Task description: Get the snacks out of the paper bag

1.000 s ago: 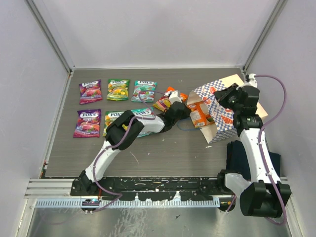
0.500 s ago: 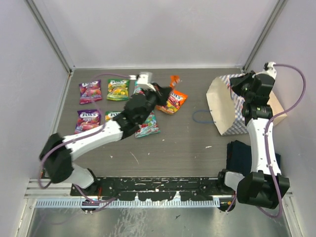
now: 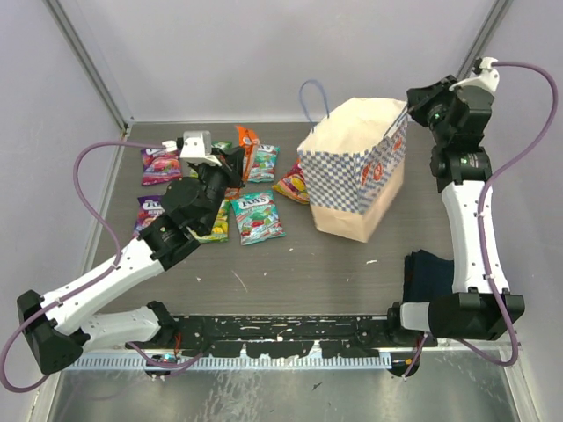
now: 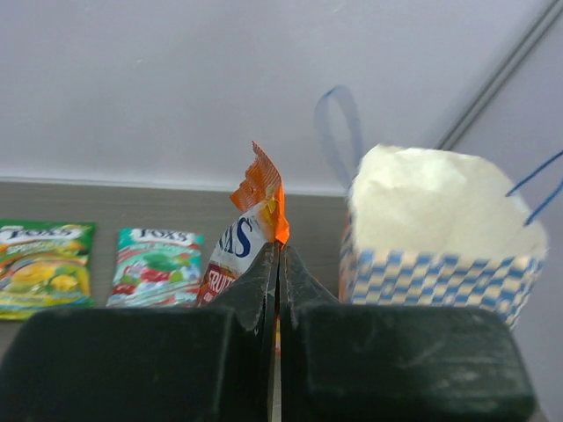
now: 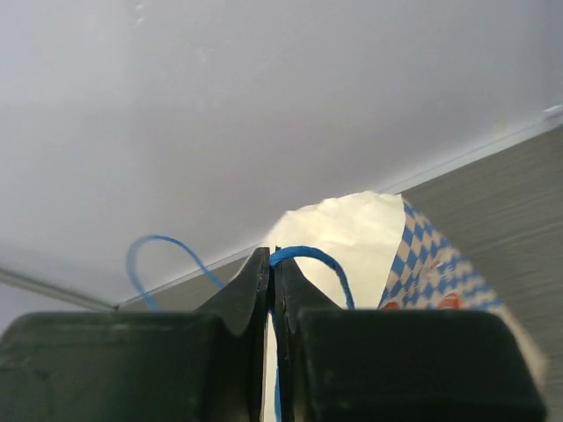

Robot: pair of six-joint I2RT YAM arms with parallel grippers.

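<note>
Several snacks point(image 3: 159, 164) are laid flat near the left rear corner of the table surface point(image 3: 308, 272), including a green packet point(image 4: 40, 268) and a teal packet point(image 4: 154, 264) in the row nearest the rear edge.

1. The left gripper point(image 4: 279, 255) is clamped on the edge of an orange packet point(image 4: 260, 189). This packet is held upright above the laid-out rows, clear of the surface.
2. The step in hand is judged to be the setting-down of this packet. It should be lowered onto a bare patch beside the teal packet so that no neighbour is overlapped. The jaws should be released only once the packet is supported, since a glossy flat packet is likely to slide or tip if dropped on edge. The gripper should then be withdrawn straight up.
3. A red packet point(image 3: 295, 183) lies just beside the left side of the paper bag point(image 3: 352, 185). It should not be disturbed during the placement.
4. The paper bag is held upright toward the right rear of the surface. Whether its base rests on the surface cannot be told, and its contents are hidden.
5. The right gripper point(image 5: 272, 264) is closed on the thin blue cord handle point(image 5: 303, 257). The cord should be kept steady, as it could slip from the jaws.
6. A dark blue cloth point(image 3: 428, 274) lies near the right front corner.
</note>
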